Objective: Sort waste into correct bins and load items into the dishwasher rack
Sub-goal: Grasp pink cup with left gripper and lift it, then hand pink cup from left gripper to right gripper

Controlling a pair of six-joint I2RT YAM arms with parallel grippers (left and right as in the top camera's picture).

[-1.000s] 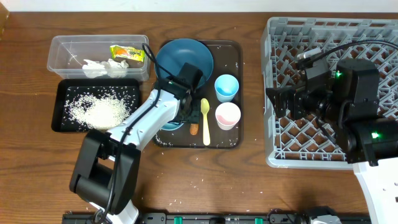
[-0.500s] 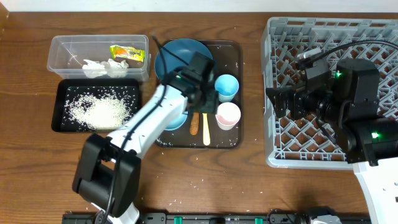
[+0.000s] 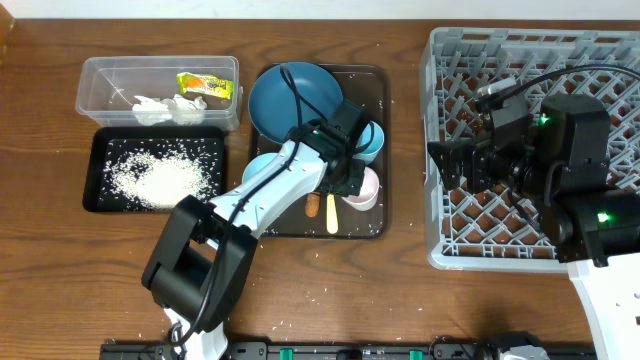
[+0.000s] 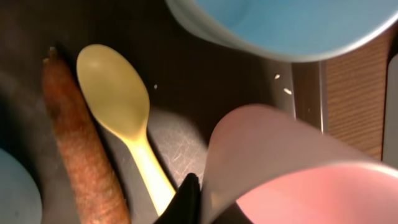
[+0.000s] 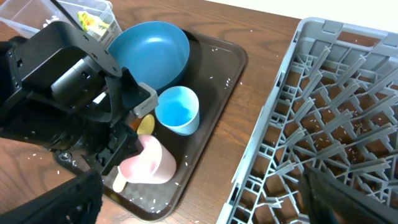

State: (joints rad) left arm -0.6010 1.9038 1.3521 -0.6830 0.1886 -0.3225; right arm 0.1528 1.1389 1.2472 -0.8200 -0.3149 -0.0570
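The small pink cup [image 3: 366, 186] leans over on the brown serving tray [image 3: 378, 80], and my left gripper [image 3: 350, 172] is shut on its rim. In the left wrist view one black finger [image 4: 186, 200] presses against the pink cup [image 4: 280, 168]; the other finger is hidden. The pale yellow spoon [image 4: 118, 106] and the brown sausage stick [image 4: 78, 143] lie just left of it. The light-blue cup [image 3: 370, 133] stands behind, next to the dark blue plate [image 3: 285, 95]. My arm partly covers the light-blue bowl [image 3: 256, 172]. My right gripper [image 3: 447, 162] hangs open over the grey rack [image 3: 600, 50].
At the left, the clear tub [image 3: 110, 75] holds the white napkin [image 3: 165, 107] and the yellow-green wrapper [image 3: 204, 86]. The black tray [image 3: 95, 170] in front of it holds rice [image 3: 160, 178]. Stray grains dot the wooden table [image 3: 400, 300].
My left gripper moved right across the serving tray, from beside the bowl to the pink cup, and shut on its rim. The cup now leans. The right arm has not moved.
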